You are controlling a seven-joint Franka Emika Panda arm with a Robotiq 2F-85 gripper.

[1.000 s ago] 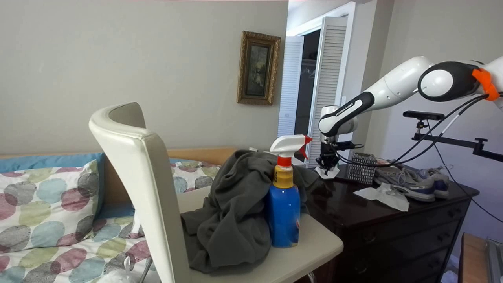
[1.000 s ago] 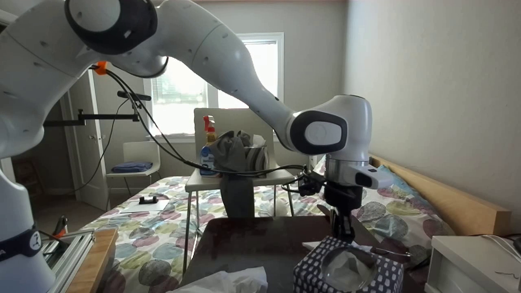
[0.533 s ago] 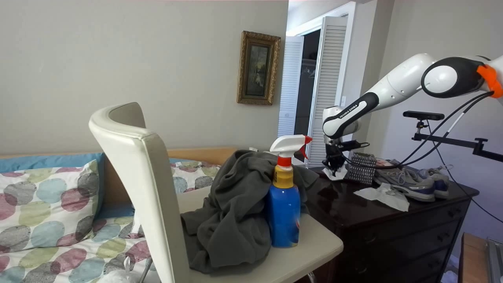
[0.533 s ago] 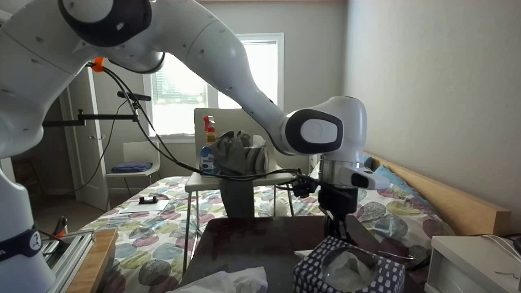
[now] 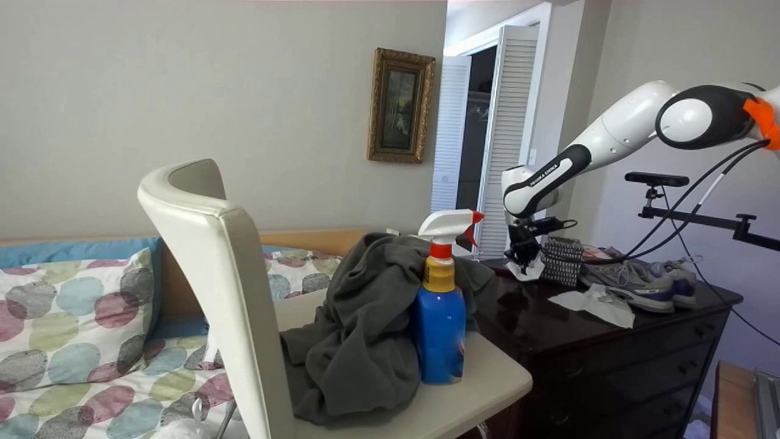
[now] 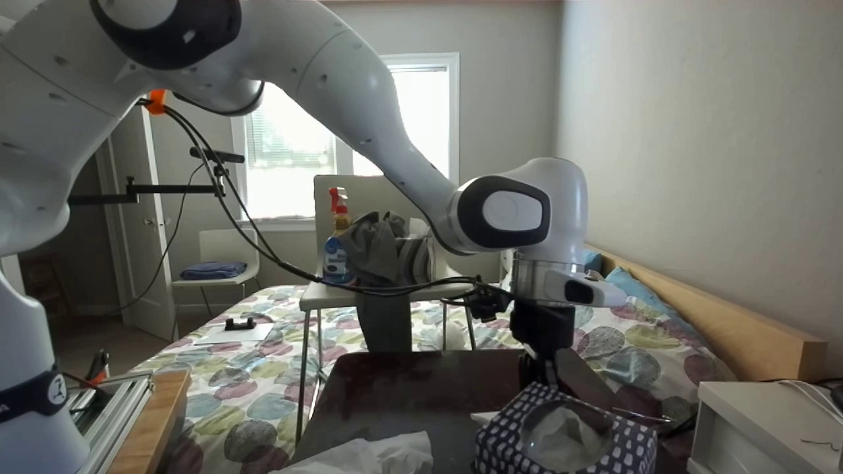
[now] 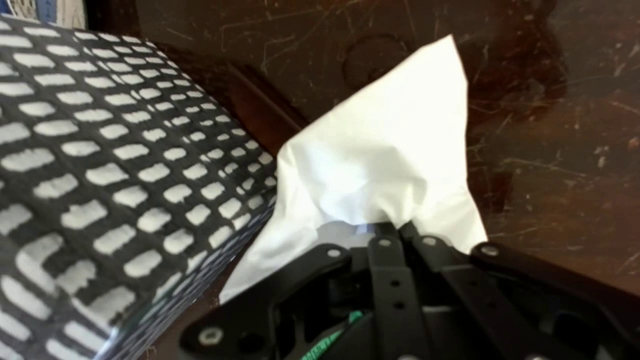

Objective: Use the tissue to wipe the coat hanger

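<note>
Your black two-fingered gripper (image 7: 397,230): fingers together, clamped on one crumpled white paper tissue (image 7: 382,145); your tissue's place: over the scratched dark-brown wooden dresser top (image 7: 545,165), just beside one dark, white-dashed tissue box (image 7: 130,150)

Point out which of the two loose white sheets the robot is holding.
The tissue beside the patterned box: the end effector pinches it. The other loose sheet lies by the shoes, with nothing gripping it.

Exterior views share the dresser (image 5: 609,372) from roughly opposite sides; the wrist view looks closely down.
</note>
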